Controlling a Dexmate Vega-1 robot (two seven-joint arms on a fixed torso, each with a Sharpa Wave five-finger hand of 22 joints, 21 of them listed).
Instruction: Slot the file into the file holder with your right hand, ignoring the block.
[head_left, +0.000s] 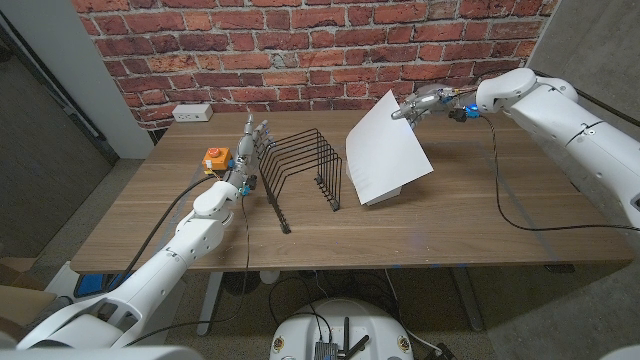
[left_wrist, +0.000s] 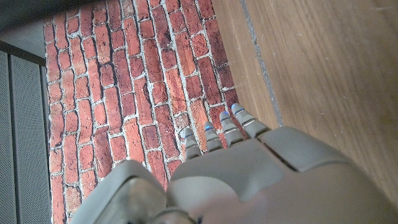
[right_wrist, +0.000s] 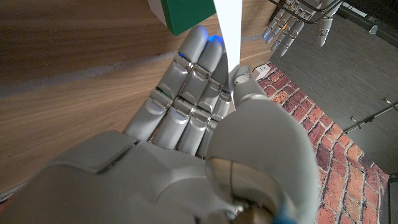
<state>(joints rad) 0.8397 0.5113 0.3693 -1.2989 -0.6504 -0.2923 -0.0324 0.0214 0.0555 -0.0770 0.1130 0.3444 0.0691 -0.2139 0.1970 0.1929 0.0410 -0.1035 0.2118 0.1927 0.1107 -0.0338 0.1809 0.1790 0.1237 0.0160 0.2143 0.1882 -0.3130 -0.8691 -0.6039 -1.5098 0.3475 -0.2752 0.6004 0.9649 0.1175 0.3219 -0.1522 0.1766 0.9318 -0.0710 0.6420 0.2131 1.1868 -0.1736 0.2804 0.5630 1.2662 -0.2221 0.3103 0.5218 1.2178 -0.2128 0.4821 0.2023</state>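
Table (head_left: 480, 235): wooden, in front of a brick wall (head_left: 300, 45).
File (head_left: 385, 150): white sheet, tilted, its top corner pinched by the right hand (head_left: 425, 104), its lower edge at the table just right of the holder.
Holder (head_left: 300, 175): black wire rack, mid-table, slots empty.
Left hand (head_left: 248, 150): level at the holder's left end, fingers pointing to the wall, holding nothing.
Block (head_left: 216, 158): orange, just left of the left hand.
Outlet (head_left: 192, 113): white, at the table's far left edge by the wall.

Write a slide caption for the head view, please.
Right hand lifts a white file beside the wire file holder.
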